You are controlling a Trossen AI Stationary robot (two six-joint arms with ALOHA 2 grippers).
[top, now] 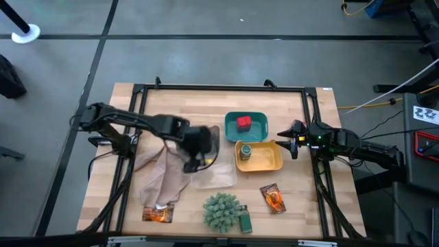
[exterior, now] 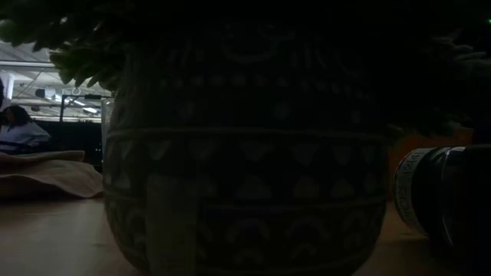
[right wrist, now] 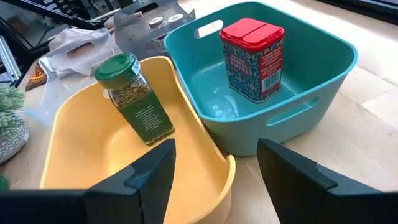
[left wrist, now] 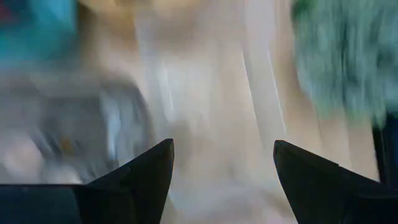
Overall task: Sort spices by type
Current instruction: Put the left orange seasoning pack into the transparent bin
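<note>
Left pincer point(top: 199, 147) hangs over the clear tray point(top: 218, 175), just left of the teal tray point(top: 232, 120); fingers point(left wrist: 134, 180) part open, nothing between them. Its wrist view is too blurred to tell more. Right pincer point(top: 291, 139) sits just right of the yellow tray point(top: 276, 163), jaws part open, empty, pointing at both trays.

Landmark = teal tray, mid surface point(top: 302, 199). Red tub point(top: 243, 123) stands upright inside it. Yellow tray touches its near edge; a green jar point(top: 244, 152) stands in that tray's left end, lid up. Clear tray lies near-left of the teal one, partly under the left pincer. A beige cloth point(top: 161, 175) spreads further left. Two small jar tops point(right wrist: 163, 20) show in a grey tray point(right wrist: 134, 28) beyond the teal one in the right wrist view.

Toward the near edge: plant point(top: 221, 210), w/ 2nd green jar point(top: 245, 221) lying just right of it. One orange sachet point(top: 273, 199) right of that, other sachet point(top: 158, 214) near-left, at the cloth's end.
</note>
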